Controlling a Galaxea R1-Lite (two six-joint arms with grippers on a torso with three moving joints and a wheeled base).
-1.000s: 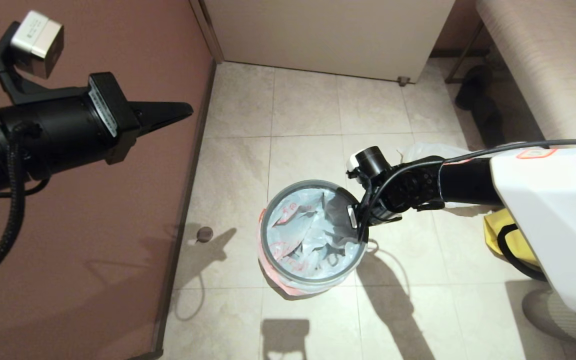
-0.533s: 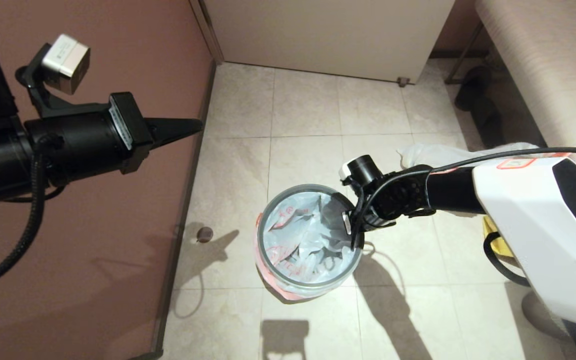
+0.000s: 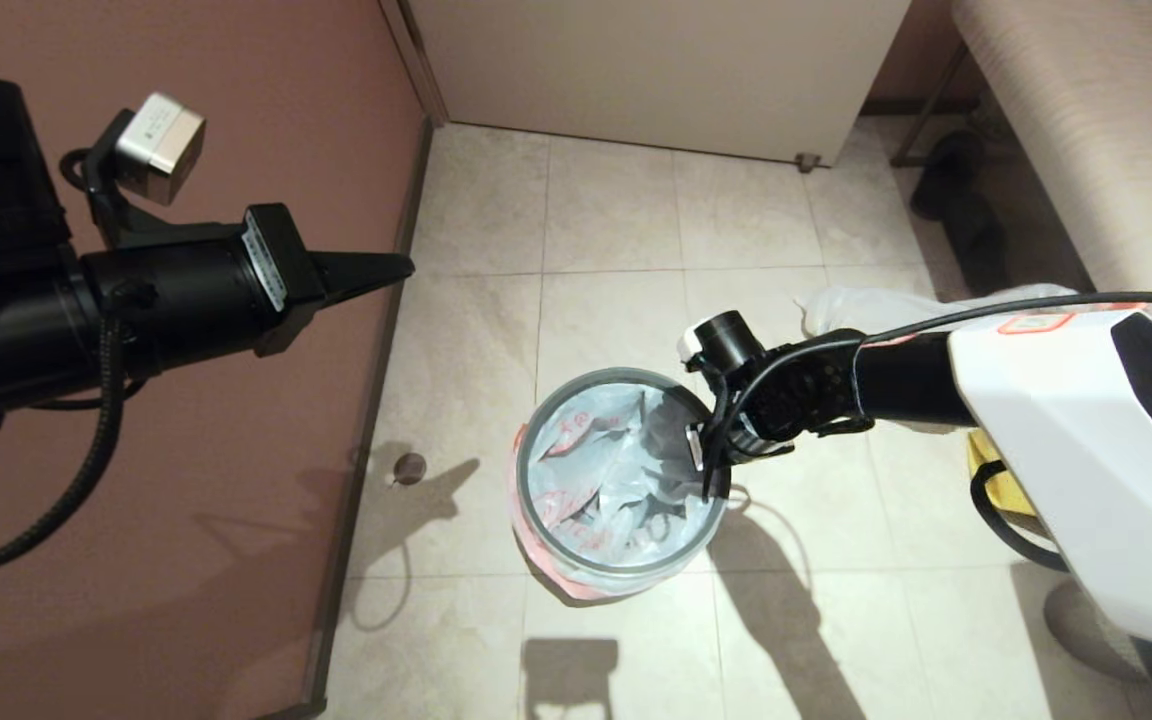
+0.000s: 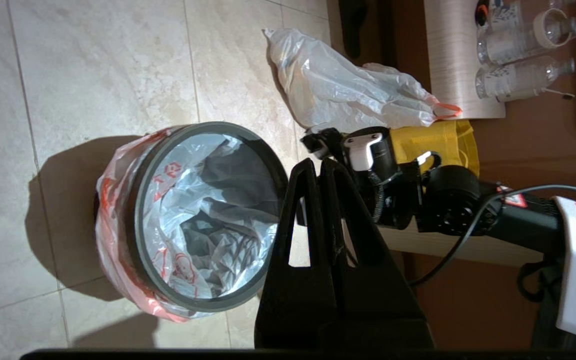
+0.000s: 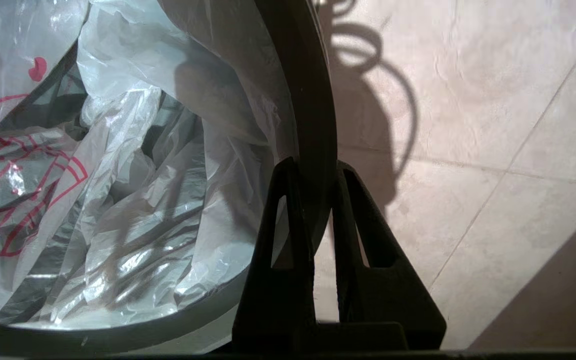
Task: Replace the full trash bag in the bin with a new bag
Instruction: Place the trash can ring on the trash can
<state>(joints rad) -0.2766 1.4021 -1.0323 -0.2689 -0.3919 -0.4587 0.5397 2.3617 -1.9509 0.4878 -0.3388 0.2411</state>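
Observation:
The bin (image 3: 576, 572) stands on the tiled floor, lined with the new bag (image 3: 596, 470), white with orange-red print, whose edge folds over the outside under the thin grey hoop (image 4: 140, 200). My right gripper (image 3: 709, 478) reaches down at the bin's right side, shut on the hoop (image 5: 313, 100), one finger inside and one outside (image 5: 315, 167). My left gripper (image 3: 406, 266) hangs in the air beside the brown wall, shut and empty (image 4: 318, 165). The full trash bag (image 3: 866, 305) lies on the floor behind the right arm, its orange tab showing (image 4: 445, 107).
A brown wall (image 3: 186, 500) runs along the left and a white panel (image 3: 656, 70) closes the back. A yellow bag (image 4: 438, 142) lies by the right arm. A light bench (image 3: 1086, 120) stands at the right, with bottles (image 4: 518, 80) on a surface. A small round object (image 3: 409, 466) lies by the wall.
My left arm has moved rightward and slightly down in the head view. The right gripper and the bin have shifted a little to the left, the grip on the hoop unchanged.

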